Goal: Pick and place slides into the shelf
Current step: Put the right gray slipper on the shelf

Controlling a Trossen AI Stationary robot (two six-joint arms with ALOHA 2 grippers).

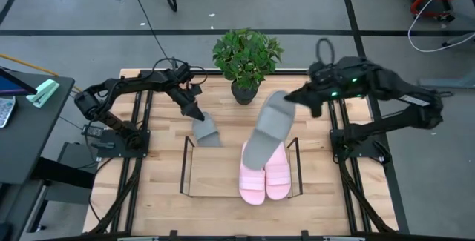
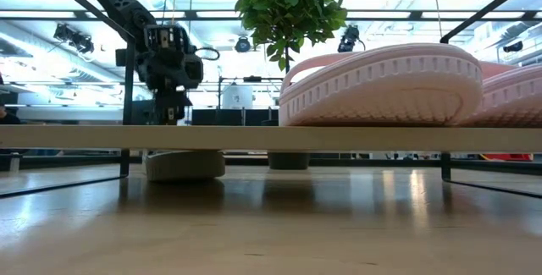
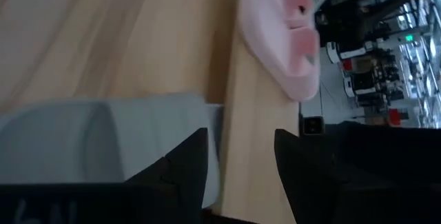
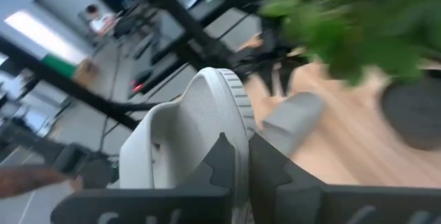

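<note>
Overhead, right gripper (image 1: pixel 291 98) clenched on a grey slide (image 1: pixel 267 128), held aloft over the pink pair (image 1: pixel 265 173) on the shelf (image 1: pixel 185 168), presumably for placing, while left gripper (image 1: pixel 197 115), fingers spread, hovers above the second grey slide (image 1: pixel 208 130) behind the shelf.

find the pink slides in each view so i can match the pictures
High: pink slides side by side on the shelf's right part.
Low: right, atop the board.
Left wrist: upper middle.
Right wrist: not in it.
Shared landmark: potted plant.
</note>
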